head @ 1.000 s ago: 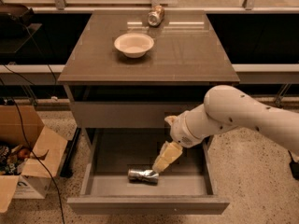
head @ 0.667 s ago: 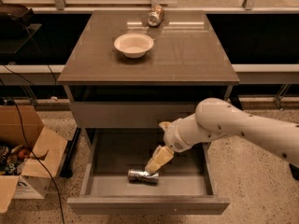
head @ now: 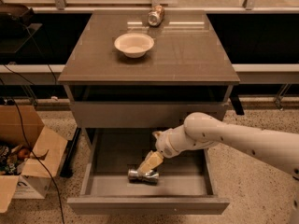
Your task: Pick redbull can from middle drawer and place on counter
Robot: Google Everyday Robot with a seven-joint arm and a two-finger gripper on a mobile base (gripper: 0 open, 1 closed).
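The redbull can (head: 142, 175), a slim silver can pinched at its middle, lies on its side on the floor of the open middle drawer (head: 112, 155), near the front wall. My gripper (head: 151, 163) reaches down into the drawer from the right, and its tan tip sits right at the top of the can. The white arm (head: 219, 134) comes in from the right over the drawer's right side. The counter (head: 187, 55) is the glossy grey-brown top of the cabinet above.
A white bowl (head: 134, 44) sits on the counter's left half. Another can (head: 155, 15) lies at the counter's back edge. An open cardboard box (head: 25, 164) and cables stand on the floor to the left.
My gripper has moved left and down inside the drawer, from the right of the can to right over it. The can has not moved.
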